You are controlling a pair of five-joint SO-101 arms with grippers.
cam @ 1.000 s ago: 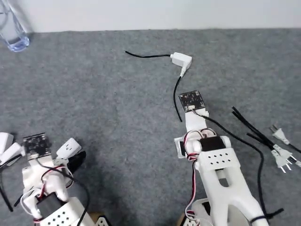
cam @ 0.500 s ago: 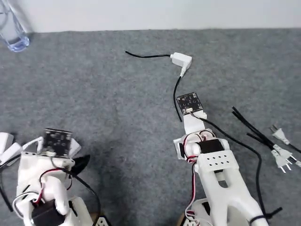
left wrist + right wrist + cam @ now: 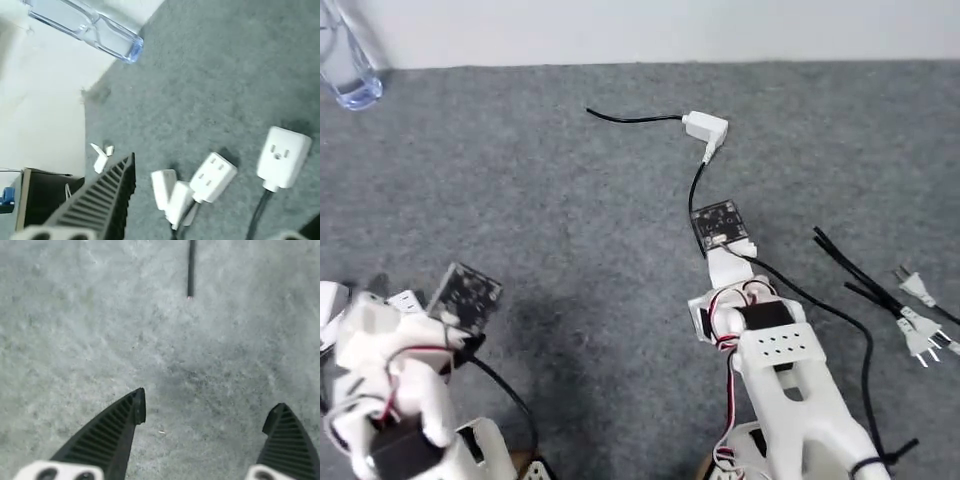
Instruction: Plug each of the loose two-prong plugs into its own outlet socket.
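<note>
Plugs first: small white two-prong ones, bunched on the right side of the table, w/ their black cords trailing back toward the middle. Imo they'll be light, hard and a bit slick. The cords look floppy w/ some spring, so grabbing the wire would just twist the plug around. I'd pinch the plug body across its flat sides and leave the prongs sticking out free. Prongs look thin, so no squeezing those.

Right fingers are spread open w/ nothing between them but bare table. They hang over the middle, just short of the loose end of a stray cord. The plugs are well off to that arm's right, nowhere near the fingers.

The stray cord runs up to a lone socket further out on the table. Smth white may already be stuck in it, can't tell.

Left fingers look wide open too, and empty. They're tilted over three more sockets lying close together at the left edge, nearest one just beside the finger I can see.

Sockets are chunky but prob slide when pushed, so I figure one arm pins while the other pushes. Plugs and that bunch are on opposite sides, so it's a long carry.

Clear bottle is in the far left corner, out of the way.
</note>
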